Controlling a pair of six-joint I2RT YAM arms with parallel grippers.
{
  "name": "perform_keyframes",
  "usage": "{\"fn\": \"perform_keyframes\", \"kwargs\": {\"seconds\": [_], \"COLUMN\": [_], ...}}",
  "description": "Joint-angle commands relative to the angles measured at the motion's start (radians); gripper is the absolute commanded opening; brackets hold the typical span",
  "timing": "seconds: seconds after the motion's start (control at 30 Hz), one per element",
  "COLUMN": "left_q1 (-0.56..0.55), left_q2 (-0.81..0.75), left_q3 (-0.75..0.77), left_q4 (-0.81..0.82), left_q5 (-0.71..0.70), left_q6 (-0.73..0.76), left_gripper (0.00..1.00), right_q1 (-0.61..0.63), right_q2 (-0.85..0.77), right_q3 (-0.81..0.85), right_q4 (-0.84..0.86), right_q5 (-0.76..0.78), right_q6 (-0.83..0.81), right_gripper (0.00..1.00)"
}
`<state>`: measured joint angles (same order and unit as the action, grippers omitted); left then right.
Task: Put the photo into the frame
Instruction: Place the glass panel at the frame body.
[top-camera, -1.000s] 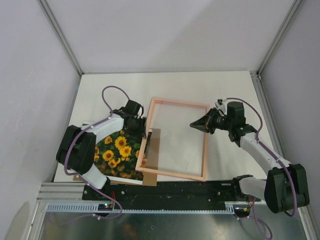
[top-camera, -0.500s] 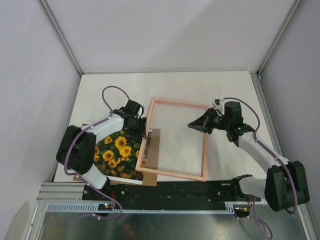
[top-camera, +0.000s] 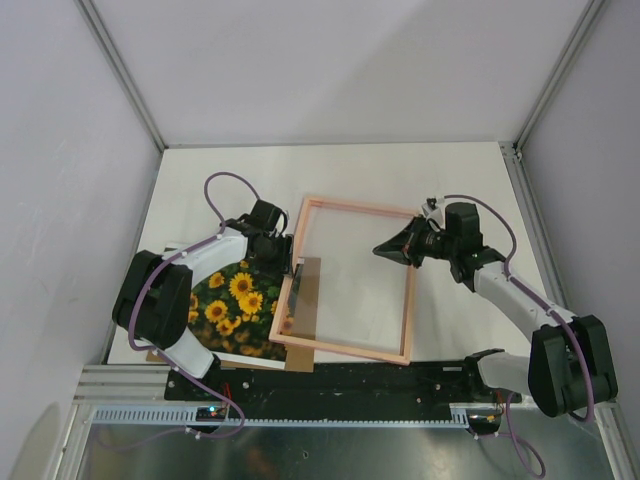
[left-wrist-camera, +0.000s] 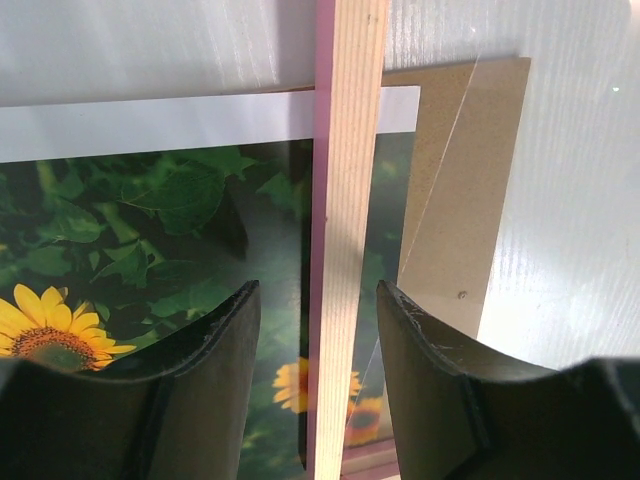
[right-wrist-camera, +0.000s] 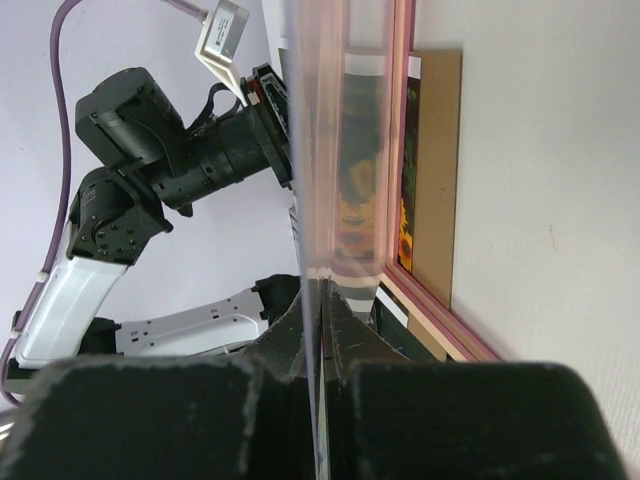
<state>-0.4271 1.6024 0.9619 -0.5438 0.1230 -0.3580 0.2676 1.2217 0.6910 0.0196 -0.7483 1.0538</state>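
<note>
Right arm has crept a little to the left over the last second, and the frame's right side seems to have nudged along with it. Left arm hasn't budged.

Big stuff first. The table is a smooth white slab with a faint grain. The frame lies mid-table. It's a thin rectangle, pale raw wood on the face toward the camera, with a pink side edge. Its left rail lies over the right edge of the photo, which sits face up on the left: glossy sunflowers, dark leaves, white border. So it's not in the frame yet. Under the photo is a matte brown backing board, poking out past its right side. Then there's a clear pane, seen edge-on from the right wrist, thin and pink-tinted.

My right gripper is pinched tight on that pane, just inside the frame's right rail. My left gripper is only partly spread. Its jaws straddle the left rail with a gap on one side, so it isn't squeezing as far as I can tell.

My read is that we're at the opening-up stage. Next I'd want the pane and frame sorted so the photo can slide in squarely. I'd go slow, because that pane looks slick and stiff.
</note>
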Motion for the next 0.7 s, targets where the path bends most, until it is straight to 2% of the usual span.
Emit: {"fn": "perform_keyframes", "kwargs": {"seconds": [0.0, 0.67], "left_q1": [-0.007, -0.007], "left_q2": [-0.042, -0.033], "left_q3": [-0.006, -0.003], "left_q4": [0.018, 0.019], "left_q5": [0.020, 0.025], "left_q6": [0.017, 0.019], "left_gripper": [0.54, 0.54], "right_q1": [0.013, 0.012], "right_q2": [0.011, 0.078], "right_q3": [0.045, 0.044], "right_q4": [0.039, 0.078], "right_q5": [-0.005, -0.031], "right_q6": [-0.018, -0.063], "right_gripper": [0.00, 0.00]}}
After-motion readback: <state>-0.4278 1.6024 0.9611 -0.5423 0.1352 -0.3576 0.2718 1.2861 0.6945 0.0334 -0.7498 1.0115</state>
